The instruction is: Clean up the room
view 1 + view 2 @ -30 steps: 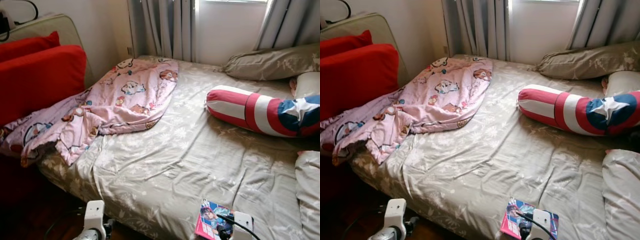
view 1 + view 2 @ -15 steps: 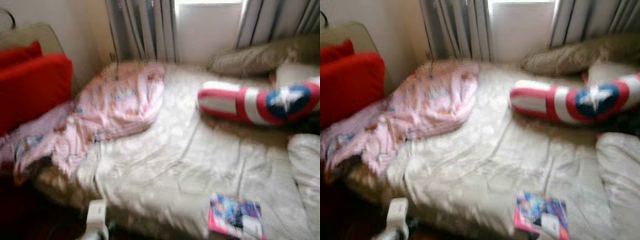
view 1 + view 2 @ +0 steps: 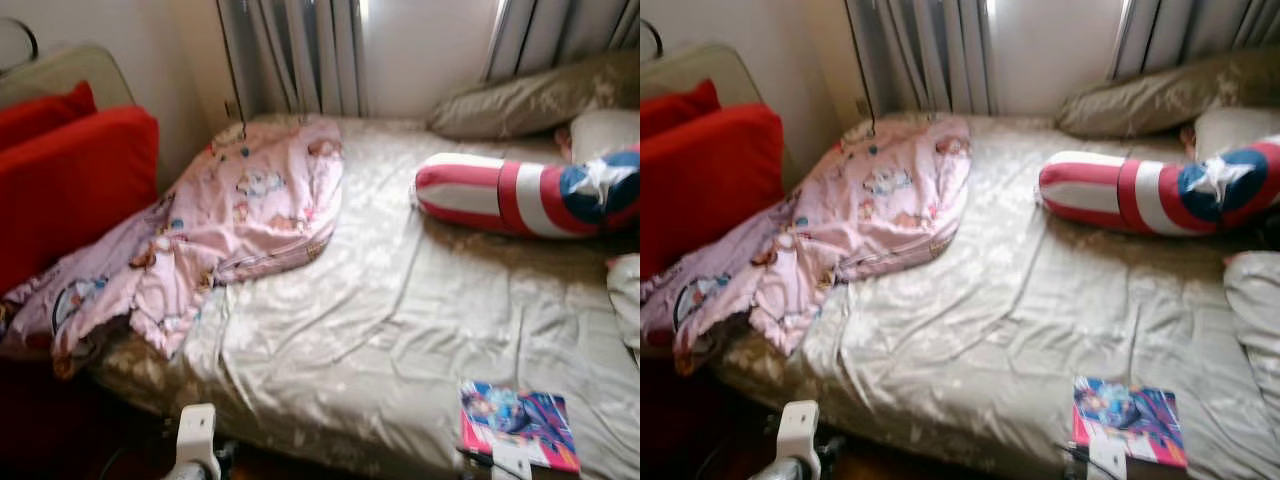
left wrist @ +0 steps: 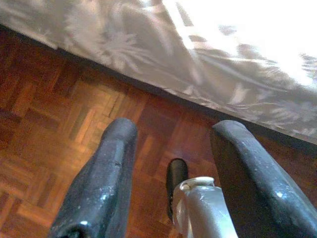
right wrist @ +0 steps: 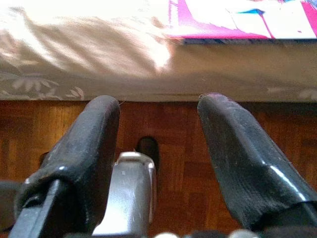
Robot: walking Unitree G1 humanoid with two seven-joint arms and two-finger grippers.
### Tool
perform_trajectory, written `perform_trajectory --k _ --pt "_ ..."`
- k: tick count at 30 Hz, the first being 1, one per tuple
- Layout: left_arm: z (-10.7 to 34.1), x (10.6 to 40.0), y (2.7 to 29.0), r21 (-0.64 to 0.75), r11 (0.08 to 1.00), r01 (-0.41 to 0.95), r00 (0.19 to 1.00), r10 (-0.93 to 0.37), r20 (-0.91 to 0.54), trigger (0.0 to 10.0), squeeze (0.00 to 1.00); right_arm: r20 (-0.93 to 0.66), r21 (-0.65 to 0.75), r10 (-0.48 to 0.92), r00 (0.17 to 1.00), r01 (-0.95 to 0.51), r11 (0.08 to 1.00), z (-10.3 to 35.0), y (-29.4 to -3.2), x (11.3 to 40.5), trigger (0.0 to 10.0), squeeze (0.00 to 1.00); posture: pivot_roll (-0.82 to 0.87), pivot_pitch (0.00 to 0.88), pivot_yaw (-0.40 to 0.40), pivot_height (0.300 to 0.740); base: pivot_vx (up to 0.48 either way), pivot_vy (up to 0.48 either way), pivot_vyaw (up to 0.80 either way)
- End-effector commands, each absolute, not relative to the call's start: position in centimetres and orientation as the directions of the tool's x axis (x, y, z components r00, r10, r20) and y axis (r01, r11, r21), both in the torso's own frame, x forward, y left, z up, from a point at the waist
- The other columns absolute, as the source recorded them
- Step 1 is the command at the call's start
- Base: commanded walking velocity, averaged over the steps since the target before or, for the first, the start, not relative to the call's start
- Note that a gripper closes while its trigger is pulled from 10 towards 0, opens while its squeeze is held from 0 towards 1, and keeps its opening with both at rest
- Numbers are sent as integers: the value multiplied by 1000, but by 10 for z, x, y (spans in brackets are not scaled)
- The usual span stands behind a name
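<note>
- Several loose things lie on the bed, and I'll place them all against it, going from the left side across.
- Off the bed's left edge stand the red cushions, bulky and soft; they look settled where they are.
- On the bed's left part lies the pink blanket, rumpled, with one end spilling over the left edge. I'd judge it light, limp and easily dragged; a pinch on a raised fold near the bed's edge should gather it, though it will trail.
- At the head of the bed, toward the right, rests the striped bolster, plump and squashy, probably too fat for a pinch except at an end.
- Near the bed's front edge on the right lies the magazine, flat, thin and likely slippery; it gives little to grab unless one finger slides under the edge nearest the floor.
- The left gripper hangs low over the wooden floor just beside the bed's front, fingers spread and holding nothing.
- The right gripper hangs just below the magazine's near edge, fingers likewise apart and bare.
</note>
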State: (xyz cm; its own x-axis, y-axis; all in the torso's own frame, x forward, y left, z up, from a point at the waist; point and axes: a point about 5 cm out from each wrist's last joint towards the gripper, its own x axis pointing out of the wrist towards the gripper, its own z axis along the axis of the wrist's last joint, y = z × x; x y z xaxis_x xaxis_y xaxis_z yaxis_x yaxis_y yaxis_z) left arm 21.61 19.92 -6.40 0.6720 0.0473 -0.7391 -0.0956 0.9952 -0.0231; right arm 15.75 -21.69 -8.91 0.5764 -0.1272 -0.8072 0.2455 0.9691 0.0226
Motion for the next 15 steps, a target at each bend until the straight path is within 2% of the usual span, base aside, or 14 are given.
perform_trajectory --k 1,15 --pt "-67 209 206 -3 995 -105 647 66 -760 10000 0 -809 39 -99 579 221 974 -90 -209 160 10000 0 40 37 43 740 0 356 0" --pt "-67 210 204 -6 994 -109 647 66 -760 10000 0 -812 34 -96 576 210 977 -90 -210 159 10000 0 44 23 38 740 0 360 0"
